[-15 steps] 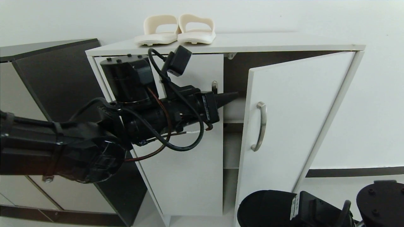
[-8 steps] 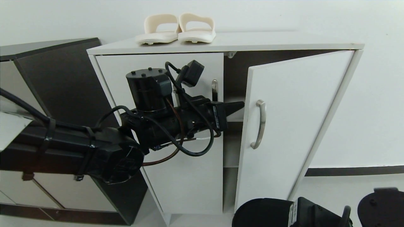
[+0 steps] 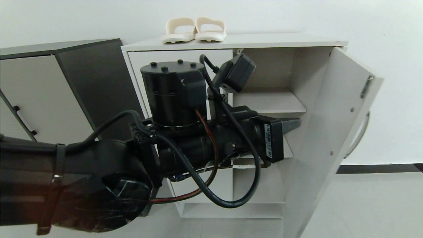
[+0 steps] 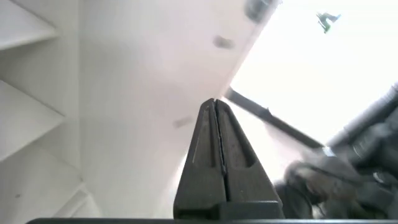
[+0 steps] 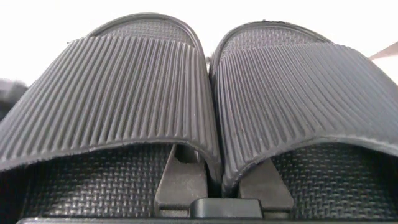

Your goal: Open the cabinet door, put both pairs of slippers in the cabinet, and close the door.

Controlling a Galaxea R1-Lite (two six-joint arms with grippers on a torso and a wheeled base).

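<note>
The white cabinet (image 3: pixel 231 41) has its right door (image 3: pixel 324 132) swung wide, baring the shelves (image 3: pixel 271 102) inside. A cream pair of slippers (image 3: pixel 195 29) sits on the cabinet top. My left gripper (image 3: pixel 295 123) is shut with nothing in it, its tip against the door's inner face (image 4: pixel 143 93); in the left wrist view the fingers (image 4: pixel 205 143) are pressed together. My right gripper (image 5: pixel 214 180) is shut on a dark ribbed pair of slippers (image 5: pixel 124 87), clamping their inner edges where the two meet.
A dark grey and beige cabinet (image 3: pixel 96 82) stands against the white one on the left. The door's metal handle (image 3: pixel 358 135) juts out on its far side. Pale floor (image 3: pixel 370 205) lies to the right of the door.
The right door has swung from partly open to wide open, with my left gripper pushing its inner face rightward. The head camera has shifted, and the dark slippers have left its lower edge.
</note>
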